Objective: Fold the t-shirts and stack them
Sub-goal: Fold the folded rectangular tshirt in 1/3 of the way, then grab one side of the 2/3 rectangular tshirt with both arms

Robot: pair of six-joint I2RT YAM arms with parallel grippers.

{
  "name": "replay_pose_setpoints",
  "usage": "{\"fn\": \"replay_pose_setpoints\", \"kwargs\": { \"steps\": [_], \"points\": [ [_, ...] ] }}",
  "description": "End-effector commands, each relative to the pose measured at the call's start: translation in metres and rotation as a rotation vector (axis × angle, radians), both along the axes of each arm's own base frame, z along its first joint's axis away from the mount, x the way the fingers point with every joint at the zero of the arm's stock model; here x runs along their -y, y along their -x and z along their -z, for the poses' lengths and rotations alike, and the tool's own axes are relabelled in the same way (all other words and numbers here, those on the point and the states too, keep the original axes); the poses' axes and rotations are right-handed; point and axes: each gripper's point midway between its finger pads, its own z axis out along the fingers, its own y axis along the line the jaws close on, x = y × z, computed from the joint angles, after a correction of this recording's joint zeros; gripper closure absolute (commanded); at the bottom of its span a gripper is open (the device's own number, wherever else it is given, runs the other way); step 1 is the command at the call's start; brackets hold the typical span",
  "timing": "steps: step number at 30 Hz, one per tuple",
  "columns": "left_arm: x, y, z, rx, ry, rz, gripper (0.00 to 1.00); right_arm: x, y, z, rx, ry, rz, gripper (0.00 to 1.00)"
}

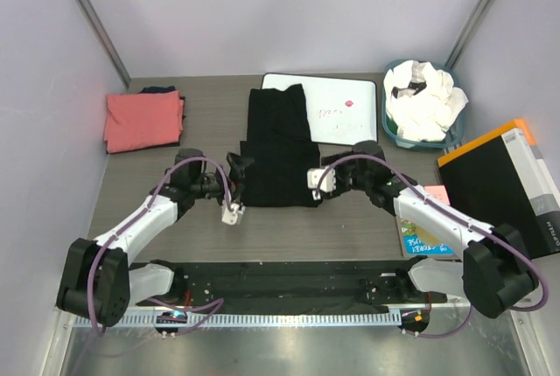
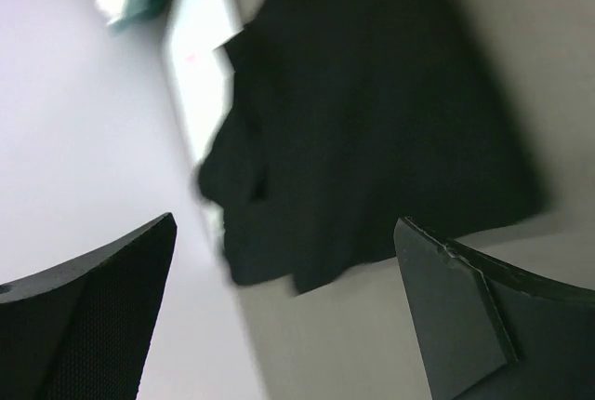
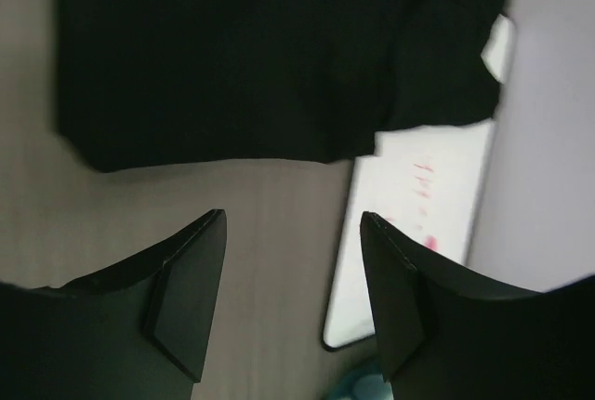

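A black t-shirt (image 1: pixel 278 147) lies folded flat at the table's middle, its far end next to the white board (image 1: pixel 341 107). At its left edge my left gripper (image 1: pixel 242 167) stands open, empty. In the left wrist view the fingers (image 2: pixel 465 298) are spread wide around my left gripper (image 2: pixel 286 223), with the black t-shirt (image 2: pixel 372 112) just beyond. My right gripper (image 1: pixel 311 182) is open at the shirt's right edge. In the right wrist view my right gripper (image 3: pixel 294 216) hangs over bare table short of the black t-shirt (image 3: pixel 232 56). A folded coral-pink t-shirt (image 1: pixel 143 120) lies back left. White t-shirts (image 1: pixel 426 100) fill a teal basket (image 1: pixel 394 135).
The white board (image 3: pixel 409 214) with a black rim carries faint red marks. A black box with an orange edge (image 1: pixel 506 185) lies at the right, with a blue booklet (image 1: pixel 425 241) and a pink note (image 1: pixel 435 193) beside it. Walls close in the sides and back.
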Motion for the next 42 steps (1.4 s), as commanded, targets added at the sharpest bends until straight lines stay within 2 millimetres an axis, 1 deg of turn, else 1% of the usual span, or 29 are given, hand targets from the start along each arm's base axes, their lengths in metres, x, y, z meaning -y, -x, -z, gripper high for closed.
{"fn": "replay_pose_setpoints", "kwargs": {
  "steps": [1, 2, 3, 5, 6, 7, 8, 10, 12, 13, 14, 16, 19, 23, 28, 33, 36, 37, 38, 39, 40, 41, 42],
  "points": [
    [0.002, 0.08, 0.069, -0.186, -0.101, 0.241, 0.0, -0.01, 0.073, 0.053, -0.228, 0.076, -0.227, 0.35],
    [0.004, 0.084, 0.073, -0.192, -0.113, 0.258, 0.0, -0.015, 0.079, 0.056, -0.244, 0.076, -0.235, 0.35],
    [0.004, 0.087, 0.08, -0.202, -0.126, 0.269, 0.0, -0.017, 0.081, 0.058, -0.249, 0.08, -0.238, 0.35],
    [0.006, 0.088, 0.085, -0.207, -0.141, 0.285, 0.0, -0.022, 0.079, 0.062, -0.246, 0.079, -0.219, 0.36],
    [0.007, 0.085, 0.085, -0.205, -0.149, 0.283, 0.0, -0.026, 0.081, 0.062, -0.256, 0.068, -0.212, 0.35],
    [0.007, 0.085, 0.09, -0.22, -0.154, 0.285, 0.0, -0.027, 0.08, 0.067, -0.264, 0.072, -0.202, 0.35],
    [0.008, 0.083, 0.09, -0.212, -0.156, 0.288, 0.0, -0.031, 0.078, 0.065, -0.256, 0.059, -0.2, 0.36],
    [0.007, 0.079, 0.095, -0.217, -0.172, 0.279, 0.0, -0.037, 0.081, 0.067, -0.276, 0.052, -0.2, 0.36],
    [0.008, 0.073, 0.095, -0.204, -0.175, 0.27, 0.0, -0.041, 0.083, 0.069, -0.288, 0.047, -0.209, 0.35],
    [0.007, 0.072, 0.098, -0.209, -0.183, 0.267, 0.0, -0.044, 0.088, 0.071, -0.285, 0.052, -0.226, 0.35],
    [0.008, 0.069, 0.099, -0.202, -0.182, 0.264, 0.0, -0.045, 0.089, 0.077, -0.28, 0.057, -0.228, 0.35],
    [0.007, 0.065, 0.101, -0.203, -0.187, 0.252, 0.0, -0.046, 0.091, 0.081, -0.281, 0.057, -0.225, 0.35],
    [0.008, 0.055, 0.103, -0.201, -0.19, 0.223, 0.0, -0.046, 0.084, 0.086, -0.269, 0.062, -0.199, 0.35],
    [0.006, 0.044, 0.106, -0.192, -0.201, 0.188, 0.0, -0.046, 0.08, 0.091, -0.257, 0.06, -0.184, 0.35],
    [0.008, 0.037, 0.107, -0.189, -0.201, 0.181, 0.0, -0.046, 0.067, 0.097, -0.207, 0.063, -0.156, 0.35],
    [0.008, 0.033, 0.108, -0.202, -0.202, 0.168, 0.01, -0.05, 0.061, 0.103, -0.209, 0.06, -0.158, 0.35],
    [0.008, 0.033, 0.113, -0.214, -0.21, 0.167, 0.08, -0.054, 0.058, 0.108, -0.208, 0.068, -0.168, 0.37],
    [0.007, 0.034, 0.117, -0.23, -0.214, 0.166, 0.15, -0.056, 0.055, 0.106, -0.203, 0.063, -0.169, 0.39],
    [0.007, 0.035, 0.118, -0.238, -0.215, 0.168, 0.2, -0.057, 0.055, 0.109, -0.213, 0.07, -0.169, 0.47],
    [0.007, 0.035, 0.119, -0.24, -0.22, 0.172, 0.27, -0.057, 0.055, 0.11, -0.22, 0.074, -0.17, 0.57],
    [0.005, 0.04, 0.123, -0.271, -0.232, 0.177, 0.4, -0.057, 0.055, 0.11, -0.239, 0.088, -0.173, 0.66],
    [0.005, 0.042, 0.123, -0.284, -0.236, 0.179, 0.46, -0.057, 0.057, 0.111, -0.256, 0.093, -0.178, 0.88],
    [0.003, 0.044, 0.125, -0.298, -0.247, 0.184, 0.71, -0.057, 0.059, 0.109, -0.265, 0.096, -0.184, 0.95]
  ]
}}
